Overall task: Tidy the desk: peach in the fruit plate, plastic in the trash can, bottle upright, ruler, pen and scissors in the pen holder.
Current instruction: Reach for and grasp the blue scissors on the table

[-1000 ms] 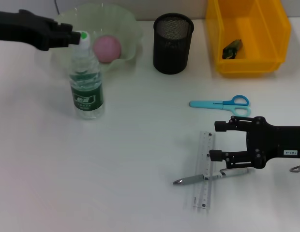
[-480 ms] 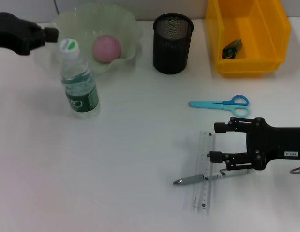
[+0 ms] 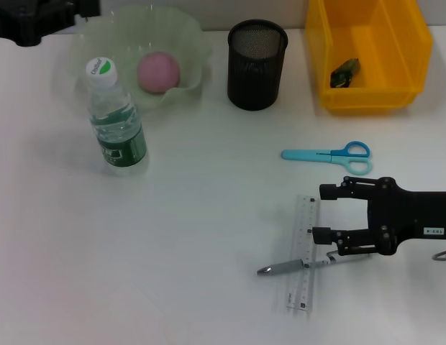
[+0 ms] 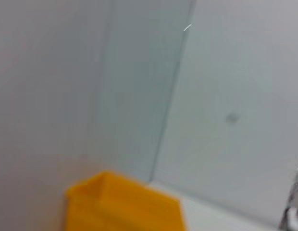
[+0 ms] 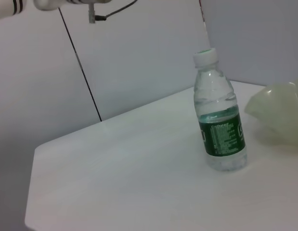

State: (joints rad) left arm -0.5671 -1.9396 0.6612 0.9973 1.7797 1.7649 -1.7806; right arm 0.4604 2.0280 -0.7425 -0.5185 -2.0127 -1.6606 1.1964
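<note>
A white worktop (image 3: 194,215) meets pale grey walls. The bottle (image 3: 116,118) stands upright at ten o'clock beside the fruit plate (image 3: 187,36) holding the peach (image 3: 159,71). At four o'clock the right pincer (image 3: 321,213) gapes, empty, beside ruler (image 3: 303,248) and pen (image 3: 284,267). The left pincer is empty.

Yellow bin (image 4: 122,202) before pale wall (image 4: 139,86)

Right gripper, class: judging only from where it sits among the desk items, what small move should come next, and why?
Probably draw back a little, still open, as the pen is not between the fingers. The right gripper is open above the table, its lower finger by the pen, which lies across the ruler. The bottle already stands upright and the peach is in the fruit plate, so the pen holder items remain.
</note>
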